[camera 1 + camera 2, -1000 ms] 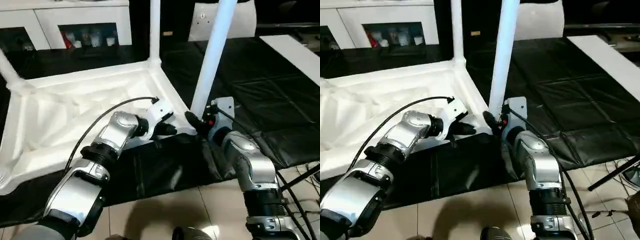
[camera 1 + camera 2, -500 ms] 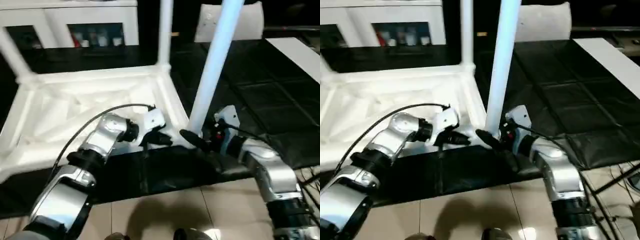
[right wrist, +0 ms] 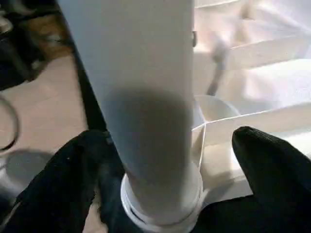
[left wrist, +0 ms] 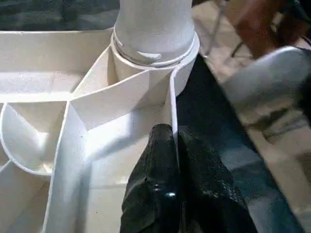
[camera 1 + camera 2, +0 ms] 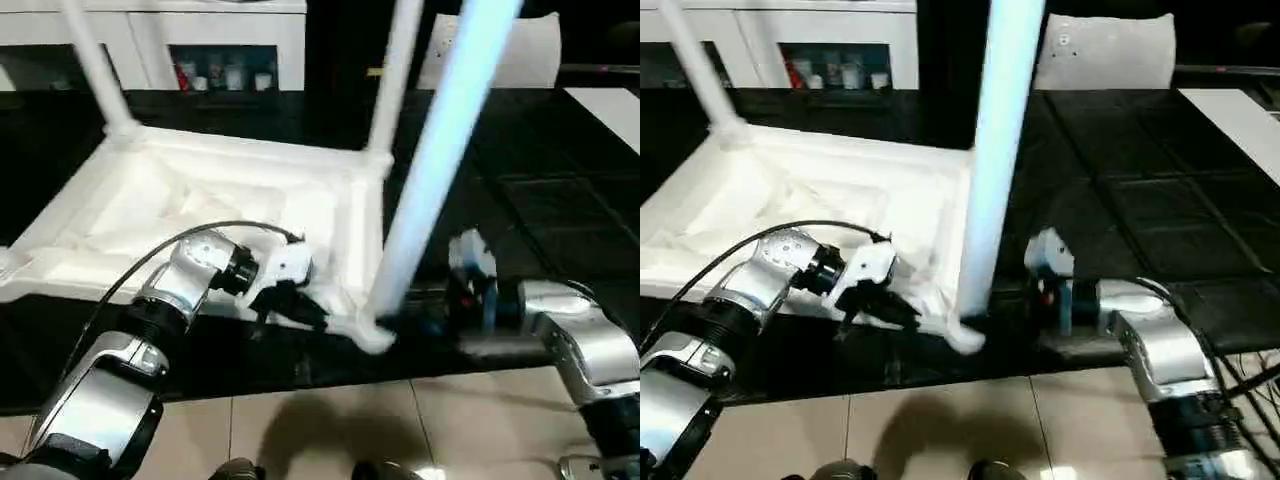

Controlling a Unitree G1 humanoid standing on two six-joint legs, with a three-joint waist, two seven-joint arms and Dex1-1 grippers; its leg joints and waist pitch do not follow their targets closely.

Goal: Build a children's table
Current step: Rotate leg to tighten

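Note:
The children's table lies upside down on a black mat, its white ribbed underside [image 5: 200, 200] facing up. Two legs stand in the far corners [image 5: 95, 60] [image 5: 395, 70]. A third leg [image 5: 440, 170] stands in the near right corner socket [image 4: 153, 48]. My left gripper [image 4: 174, 136] is shut on the thin rim wall of the table just beside that socket, seen also in the head view [image 5: 295, 305]. My right gripper [image 3: 165, 160] is open, one black finger [image 3: 73, 170] on each side of the near leg's base, a gap showing between the other finger [image 3: 265, 160] and the leg.
White cabinets with glass doors [image 5: 220, 60] stand at the back. A flat white panel [image 5: 610, 100] lies at the far right on the black mat [image 5: 560, 200]. Tiled floor [image 5: 300, 430] runs along the mat's near edge.
My right gripper's fingers have spread apart around the near leg's base. The head camera has shifted and tilted. The left gripper stays shut on the rim.

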